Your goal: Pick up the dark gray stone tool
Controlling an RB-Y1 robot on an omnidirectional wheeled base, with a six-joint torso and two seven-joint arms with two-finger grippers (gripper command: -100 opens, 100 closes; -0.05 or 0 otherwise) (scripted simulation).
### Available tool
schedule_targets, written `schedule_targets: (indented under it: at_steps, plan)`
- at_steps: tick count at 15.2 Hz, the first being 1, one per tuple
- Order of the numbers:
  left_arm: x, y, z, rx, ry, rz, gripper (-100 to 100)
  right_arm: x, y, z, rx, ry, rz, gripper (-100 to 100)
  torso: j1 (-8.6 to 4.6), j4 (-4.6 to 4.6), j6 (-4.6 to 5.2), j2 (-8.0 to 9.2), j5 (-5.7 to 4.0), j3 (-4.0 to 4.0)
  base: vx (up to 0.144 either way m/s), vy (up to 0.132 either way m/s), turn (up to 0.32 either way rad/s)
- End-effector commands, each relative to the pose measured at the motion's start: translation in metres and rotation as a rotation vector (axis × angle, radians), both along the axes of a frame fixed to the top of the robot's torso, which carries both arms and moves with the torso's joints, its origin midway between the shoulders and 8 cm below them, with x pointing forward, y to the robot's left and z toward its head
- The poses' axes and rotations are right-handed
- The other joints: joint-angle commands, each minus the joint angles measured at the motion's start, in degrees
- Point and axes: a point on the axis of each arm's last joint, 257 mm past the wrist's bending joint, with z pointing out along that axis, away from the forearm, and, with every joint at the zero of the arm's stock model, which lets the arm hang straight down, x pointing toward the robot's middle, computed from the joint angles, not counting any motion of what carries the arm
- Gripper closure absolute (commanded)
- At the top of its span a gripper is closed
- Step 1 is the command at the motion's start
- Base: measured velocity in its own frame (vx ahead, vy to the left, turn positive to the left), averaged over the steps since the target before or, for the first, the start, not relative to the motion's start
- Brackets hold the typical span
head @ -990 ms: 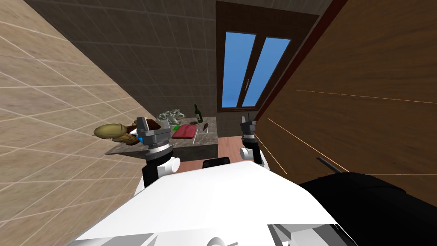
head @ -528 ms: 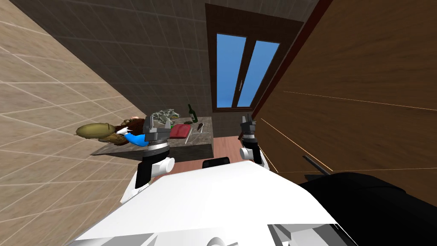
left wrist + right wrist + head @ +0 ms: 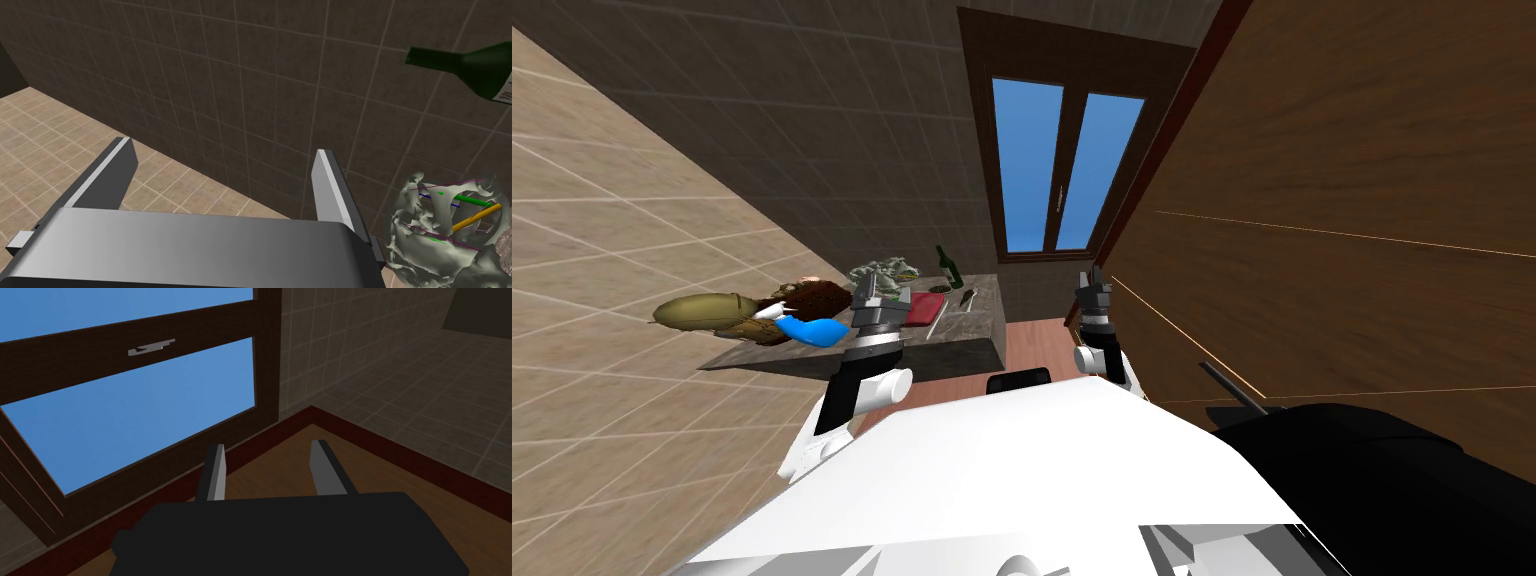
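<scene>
1. Head view: the dark gray stone tool (image 3: pixel 969 296) is a small dark thing lying on the counter (image 3: pixel 974 320). It is near the counter's right end, just right of the red board (image 3: pixel 923 308). It is a bit closer to me than the green bottle (image 3: pixel 944 266).
2. My left pincer (image 3: pixel 882 292) hangs over the counter by the left side of the red board. Its two fingers are wide apart and nothing is between them. The tool is well apart from it, off to its right.
3. In the left wrist view, this pincer looks at the dark tiled wall (image 3: pixel 250 75). The bottle and a crumpled grey lump (image 3: pixel 440 230) with little coloured sticks sit off to one side. So I think it is aimed too high and too far left.
4. My right pincer (image 3: pixel 1089 285) is up on my right, away from the counter. Its fingers are apart and it holds nothing.
5. The step now is getting the left pincer to the tool. To do it well, slide the hand right, over the red board, and tip it down toward the counter.
6. Keep the fingers apart until one is on each long side of the tool.
7. Come down from above and go low, because the tool looks thin.
8. Stay clear of the bottle, which could tip, then squeeze slowly
</scene>
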Motion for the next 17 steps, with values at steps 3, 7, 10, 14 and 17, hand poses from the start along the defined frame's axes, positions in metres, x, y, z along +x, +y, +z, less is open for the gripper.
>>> schedule_targets:
  at_steps: [3, 7, 10, 14, 17]
  plan:
    - [0.009, 0.016, -0.012, -0.024, 0.065, 0.021, -100, 0.0, 0.0, 0.0, 0.0, 0.0, 0.0, 0, -0.04, -0.01, 0.0, -0.03, 0.0, -0.02, 0.022, -0.142, -0.02]
    - [0.017, 0.035, -0.027, -0.057, 0.131, 0.047, -100, 0.0, 0.0, 0.0, 0.0, 0.0, 0.0, 0, -0.02, -0.01, 0.0, -0.05, -0.01, -0.03, 0.023, -0.138, -0.021]
    - [0.022, 0.054, -0.041, -0.097, 0.187, 0.073, -100, 0.0, 0.0, 0.0, 0.0, 0.0, 0.0, 0, 0.04, -0.02, 0.0, -0.08, 0.0, -0.04, 0.044, -0.125, -0.022]
    - [0.026, 0.074, -0.059, -0.147, 0.252, 0.103, -100, 0.0, 0.0, 0.0, 0.0, 0.0, 0.0, 0, 0.1, -0.04, 0.0, -0.18, 0.02, -0.1, 0.064, -0.116, -0.022]
    - [0.027, 0.084, -0.071, -0.177, 0.296, 0.12, -100, 0.0, 0.0, 0.0, 0.0, 0.0, 0.0, 0, 0.1, -0.06, -0.01, -0.28, 0.02, -0.16, 0.085, -0.106, -0.019]
